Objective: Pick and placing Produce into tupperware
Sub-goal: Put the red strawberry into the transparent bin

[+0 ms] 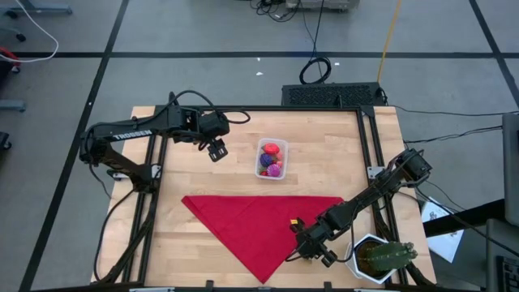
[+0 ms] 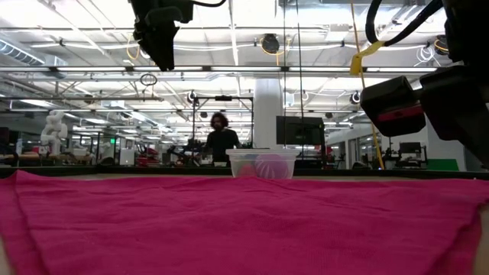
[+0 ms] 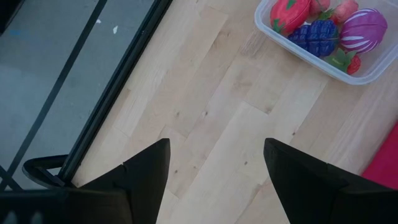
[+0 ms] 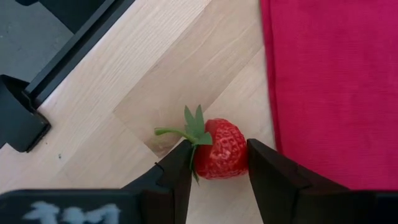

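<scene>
Right gripper [image 4: 217, 163] — fingers clamped on a red toy strawberry with green leaves [image 4: 219, 149], lower centre; red cloth [image 4: 336, 81] alongside. Left gripper [image 3: 214, 165] — parted, empty.

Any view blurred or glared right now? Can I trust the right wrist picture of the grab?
Right wrist view: sharp, evenly lit; right claw shut on strawberry. Low view: bright ceiling lights behind, tupperware hazy. High view: clear, no glare.

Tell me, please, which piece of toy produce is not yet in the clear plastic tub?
The red toy strawberry, gripped by the right hand on bare wood beside the red cloth.
</scene>
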Motion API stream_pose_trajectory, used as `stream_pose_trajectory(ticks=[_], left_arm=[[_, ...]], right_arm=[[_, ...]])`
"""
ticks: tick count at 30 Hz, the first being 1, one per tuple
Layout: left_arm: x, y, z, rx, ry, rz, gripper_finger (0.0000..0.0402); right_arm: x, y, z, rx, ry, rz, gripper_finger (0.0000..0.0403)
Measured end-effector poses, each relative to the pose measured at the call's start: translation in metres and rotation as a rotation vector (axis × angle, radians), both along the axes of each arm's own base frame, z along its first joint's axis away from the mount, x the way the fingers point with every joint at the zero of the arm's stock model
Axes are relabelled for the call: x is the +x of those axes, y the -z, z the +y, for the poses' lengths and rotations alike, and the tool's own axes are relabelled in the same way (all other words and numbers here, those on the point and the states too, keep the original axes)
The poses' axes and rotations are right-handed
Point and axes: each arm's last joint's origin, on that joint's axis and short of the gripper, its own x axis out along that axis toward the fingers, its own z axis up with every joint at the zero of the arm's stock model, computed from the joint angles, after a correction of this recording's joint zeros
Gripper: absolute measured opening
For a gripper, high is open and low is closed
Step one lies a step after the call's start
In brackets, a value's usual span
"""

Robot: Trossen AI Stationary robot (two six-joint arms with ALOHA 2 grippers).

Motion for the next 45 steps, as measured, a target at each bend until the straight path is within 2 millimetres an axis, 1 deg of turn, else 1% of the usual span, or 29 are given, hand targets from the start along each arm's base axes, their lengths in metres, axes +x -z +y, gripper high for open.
stream_pose_trajectory(ticks=[11, 14, 18, 22, 27, 33, 39, 45], left_arm=[[0.0, 0.0, 0.0, 0.0, 0.0, 0.0, 0.0266], [0.0, 0.0, 0.0, 0.0, 0.0, 0.0, 0.0266], [0.0, 0.0, 0.0, 0.0, 0.0, 0.0, 0.0267], [0.0, 0.0, 0.0, 0.0, 0.0, 0.0, 0.0267], [0.0, 0.0, 0.0, 0.0, 0.0, -0.001, 0.0266], [0.0, 0.0, 0.0, 0.0, 0.0, -0.001, 0.0267], [0.0, 0.0, 0.0, 0.0, 0.0, -0.001, 0.0266], [0.0, 0.0, 0.0, 0.001, 0.002, 0.0, 0.0266]], right_arm=[[0.0, -0.001, 0.0, 0.001, 0.002, -0.005, 0.0127], [0.0, -0.004, -0.001, -0.002, 0.007, -0.012, 0.0127], [-0.001, -0.015, -0.005, -0.024, 0.059, -0.052, 0.0127], [-0.002, -0.03, -0.014, -0.051, 0.124, -0.085, 0.0127], [-0.006, -0.047, -0.033, -0.152, 0.195, -0.132, 0.0127], [-0.003, -0.072, -0.062, -0.309, 0.258, -0.288, 0.0127], [0.004, -0.093, -0.098, -0.508, 0.353, -0.429, 0.0127], [0.018, -0.107, -0.134, -0.61, 0.462, -0.545, 0.0127]])
